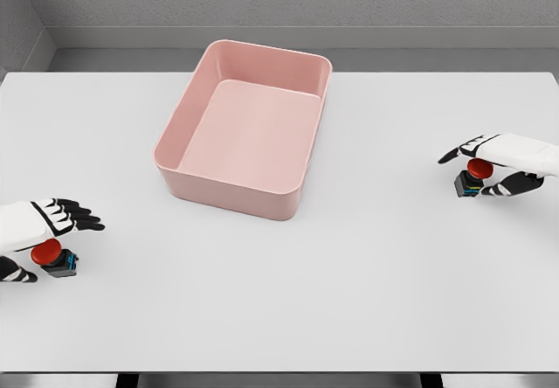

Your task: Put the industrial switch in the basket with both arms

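Note:
Two industrial switches stand on the white table, each a small black box with a red mushroom button. The left switch is near the left edge. My left hand hovers over it with fingers stretched out and thumb below, not closed on it. The right switch is near the right edge. My right hand reaches over it, fingers extended past the button and thumb beside the box, also open. The pink basket, a rectangular tub, sits empty at the table's centre back, apart from both hands.
The white table spans the whole view, with its front edge at the bottom. A grey wall and floor lie behind the far edge.

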Robot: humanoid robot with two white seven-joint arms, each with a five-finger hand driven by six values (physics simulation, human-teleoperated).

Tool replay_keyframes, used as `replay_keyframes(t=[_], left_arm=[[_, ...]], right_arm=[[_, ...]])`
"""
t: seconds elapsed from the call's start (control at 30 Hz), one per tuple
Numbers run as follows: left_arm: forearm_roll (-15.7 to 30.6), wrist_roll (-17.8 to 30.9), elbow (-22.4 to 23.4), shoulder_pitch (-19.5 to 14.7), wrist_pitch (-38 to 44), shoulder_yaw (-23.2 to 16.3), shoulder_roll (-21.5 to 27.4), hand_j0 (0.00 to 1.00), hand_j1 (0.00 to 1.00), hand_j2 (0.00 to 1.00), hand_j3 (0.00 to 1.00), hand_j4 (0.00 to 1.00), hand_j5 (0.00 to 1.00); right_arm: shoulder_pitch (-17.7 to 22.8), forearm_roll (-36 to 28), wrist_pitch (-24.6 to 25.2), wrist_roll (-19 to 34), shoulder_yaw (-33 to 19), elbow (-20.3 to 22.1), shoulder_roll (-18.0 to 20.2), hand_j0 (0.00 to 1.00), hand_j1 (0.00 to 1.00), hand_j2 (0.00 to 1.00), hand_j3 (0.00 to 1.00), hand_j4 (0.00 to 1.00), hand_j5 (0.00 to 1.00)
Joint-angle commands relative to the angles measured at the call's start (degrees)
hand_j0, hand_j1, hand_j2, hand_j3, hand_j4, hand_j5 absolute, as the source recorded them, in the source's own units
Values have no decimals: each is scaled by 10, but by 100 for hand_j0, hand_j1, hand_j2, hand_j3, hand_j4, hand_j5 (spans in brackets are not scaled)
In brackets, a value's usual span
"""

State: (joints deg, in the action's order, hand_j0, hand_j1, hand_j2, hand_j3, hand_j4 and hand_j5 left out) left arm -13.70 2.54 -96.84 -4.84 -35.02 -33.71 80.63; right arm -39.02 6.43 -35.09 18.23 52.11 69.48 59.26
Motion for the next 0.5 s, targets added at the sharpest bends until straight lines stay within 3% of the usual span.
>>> replay_keyframes(t=[0.0, 0.47], left_arm=[[3, -1, 1, 0, 0, 0, -3, 100, 100, 100, 100, 100, 100], [-45, -24, 38, 5, 0, 11, -16, 100, 100, 100, 100, 100, 100]], right_arm=[[0, -4, 1, 0, -2, 0, 1, 72, 72, 72, 72, 72, 72], [0, -3, 1, 4, -2, -8, 1, 54, 54, 54, 54, 54, 54]])
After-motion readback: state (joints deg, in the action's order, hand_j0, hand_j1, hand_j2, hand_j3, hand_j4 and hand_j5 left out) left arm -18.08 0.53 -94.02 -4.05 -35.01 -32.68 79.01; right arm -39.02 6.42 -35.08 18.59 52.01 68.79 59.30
